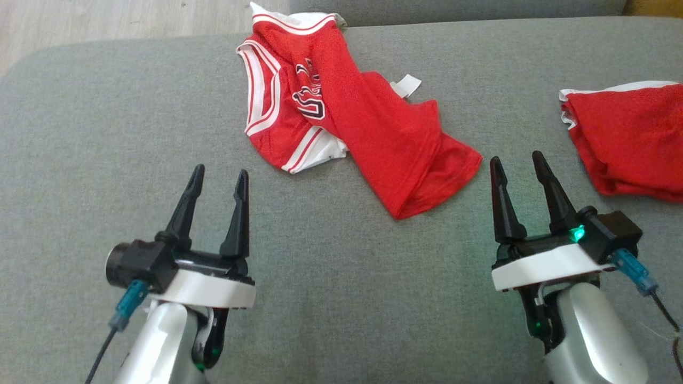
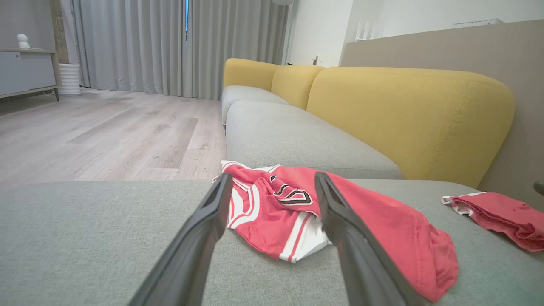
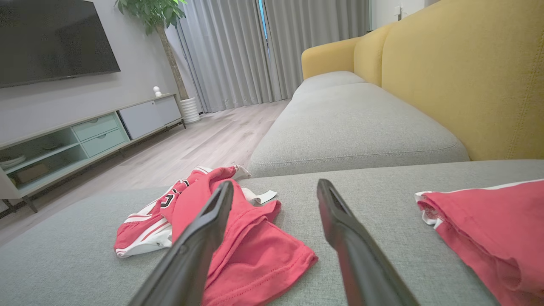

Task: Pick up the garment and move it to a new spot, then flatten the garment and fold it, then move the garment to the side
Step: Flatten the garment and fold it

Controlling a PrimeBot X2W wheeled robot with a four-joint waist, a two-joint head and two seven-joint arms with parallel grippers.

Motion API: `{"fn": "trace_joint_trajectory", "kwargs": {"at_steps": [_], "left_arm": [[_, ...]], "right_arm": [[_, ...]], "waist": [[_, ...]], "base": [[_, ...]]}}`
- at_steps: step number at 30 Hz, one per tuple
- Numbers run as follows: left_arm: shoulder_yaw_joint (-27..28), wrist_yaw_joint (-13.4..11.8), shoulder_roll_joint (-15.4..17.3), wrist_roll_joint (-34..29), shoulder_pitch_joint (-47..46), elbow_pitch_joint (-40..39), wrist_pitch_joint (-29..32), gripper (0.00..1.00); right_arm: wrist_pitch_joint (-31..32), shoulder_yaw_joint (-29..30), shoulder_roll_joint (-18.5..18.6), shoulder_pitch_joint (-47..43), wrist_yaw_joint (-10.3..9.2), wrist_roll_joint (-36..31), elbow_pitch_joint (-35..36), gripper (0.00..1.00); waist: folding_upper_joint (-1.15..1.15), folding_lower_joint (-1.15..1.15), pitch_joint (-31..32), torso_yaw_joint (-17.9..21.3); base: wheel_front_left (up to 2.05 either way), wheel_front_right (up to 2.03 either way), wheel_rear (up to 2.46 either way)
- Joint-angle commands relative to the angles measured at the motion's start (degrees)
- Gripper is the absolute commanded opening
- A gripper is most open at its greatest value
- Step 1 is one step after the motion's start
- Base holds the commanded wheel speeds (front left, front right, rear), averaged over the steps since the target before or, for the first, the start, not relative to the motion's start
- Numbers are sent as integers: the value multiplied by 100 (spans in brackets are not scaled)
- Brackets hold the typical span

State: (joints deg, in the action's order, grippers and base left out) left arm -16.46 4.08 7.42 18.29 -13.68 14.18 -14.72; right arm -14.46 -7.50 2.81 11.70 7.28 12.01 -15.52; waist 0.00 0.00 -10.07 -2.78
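left gripper [image 1: 221,170], right gripper [image 1: 515,157] agape, short of garment [image 1: 373,117]

near cushion [image 1: 341,298] bare — passable | ahead: crumpled jersey [image 1: 363,128] | right: second red garment [image 1: 629,144]

Grey sofa cushion [image 1: 106,133], crumpled red jersey [image 1: 363,122] lying on it, second red garment [image 1: 629,138] near right edge

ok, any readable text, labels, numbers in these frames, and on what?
Nothing legible.
Crumpled red mesh jersey with white trim: black-and-white chest lettering is creased and folded over, unreadable.
Small white tag at its edge: too small to tell any print.
Second red garment, far right: no text showing.
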Motion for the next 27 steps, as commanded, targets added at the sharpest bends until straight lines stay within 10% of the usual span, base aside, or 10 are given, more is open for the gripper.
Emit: {"fn": "trace_joint_trajectory", "kwargs": {"at_steps": [1, 13, 27], "left_arm": [[310, 22, -4, -63, -158, -259, -28, 100], [420, 212, -254, -271, -189, -231, -28, 100], [137, 318, -431, -289, -452, -14, -28, 100]], "right_arm": [[-53, -152, 7, 42, 21, -2, 166, 100], [129, -40, 7, 639, 21, -129, -293, 100], [1965, 619, 60, 2751, 21, 918, -2697, 100]], "waist": [[0, 0, -9, -10], [0, 0, -237, -279], [0, 0, -777, -939]], "base": [[0, 0, 0], [0, 0, 0], [0, 0, 0]]}}
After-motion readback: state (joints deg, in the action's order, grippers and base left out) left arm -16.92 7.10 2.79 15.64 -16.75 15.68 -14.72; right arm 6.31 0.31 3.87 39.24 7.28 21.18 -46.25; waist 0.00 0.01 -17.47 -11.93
